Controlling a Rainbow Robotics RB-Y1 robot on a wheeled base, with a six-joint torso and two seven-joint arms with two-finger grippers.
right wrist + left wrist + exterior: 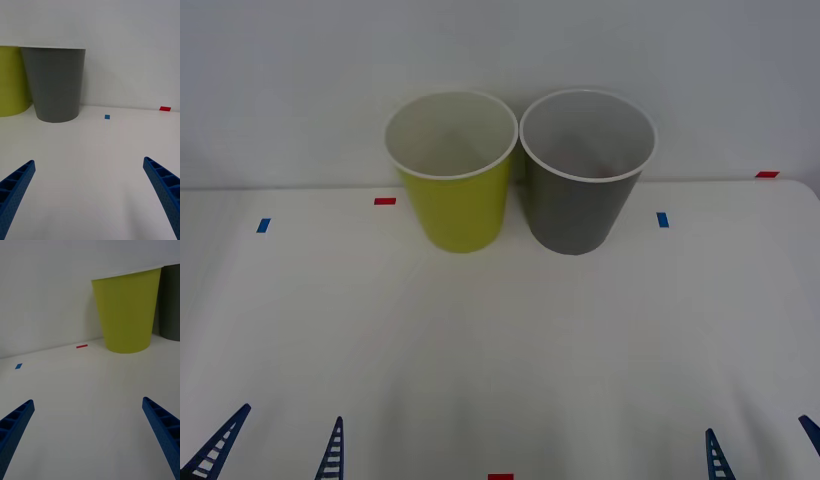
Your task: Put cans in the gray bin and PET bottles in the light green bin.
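Note:
The light green bin (pixel 455 215) and the gray bin (pixel 580 215) stand upright side by side at the back of the white table, nearly touching. Deep inside the gray bin a faint reddish patch (pixel 605 172) shows; I cannot tell whether it is a can. PET bottles are out of view. My left gripper (pixel 275 455) is open at the near left edge, well short of the bins. My right gripper (pixel 763 455) is open at the near right edge. The right wrist view has the gray bin (pixel 56 86) ahead, and the left wrist view has the light green bin (pixel 127 311) ahead.
Small tape marks lie on the table (pixel 500 340): a red one (pixel 385 201) and a blue one (pixel 263 225) on the left, a blue one (pixel 663 219) and a red one (pixel 767 174) on the right. A plain wall rises right behind the bins.

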